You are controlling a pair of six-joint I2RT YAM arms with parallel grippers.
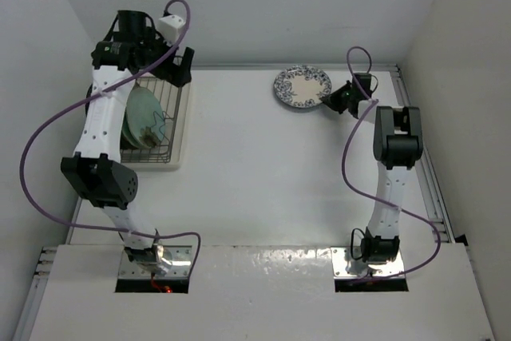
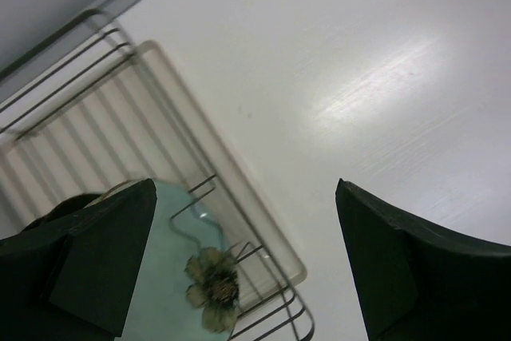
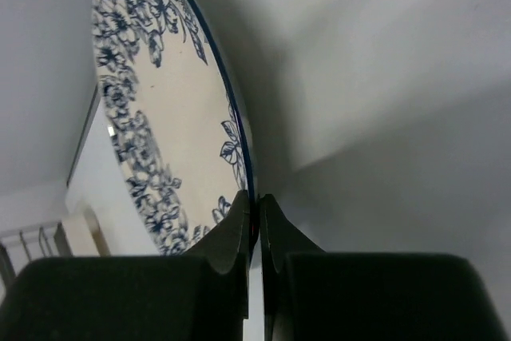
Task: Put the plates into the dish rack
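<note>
One thin pinch is all that holds the blue-and-white plate (image 3: 160, 117): the right gripper (image 3: 255, 205) has its fingers closed tight on the rim, well apart from the dish rack (image 1: 164, 149), off to its right. Held so narrowly, the plate may swivel or slip in transit, or strike the rack if it arrives tilted. The left gripper (image 2: 243, 189) hangs over the rack, fingers spread and empty. Inside the rack a mint-green plate (image 2: 176, 277) stands on edge; the left arm (image 1: 100, 125) hides whether more stand behind it.

The left arm (image 1: 97, 121) stretched far forward, the left gripper (image 2: 246, 193) spread wide. The right gripper (image 3: 255, 201) pinched a plate (image 3: 160, 117) by its rim.
</note>
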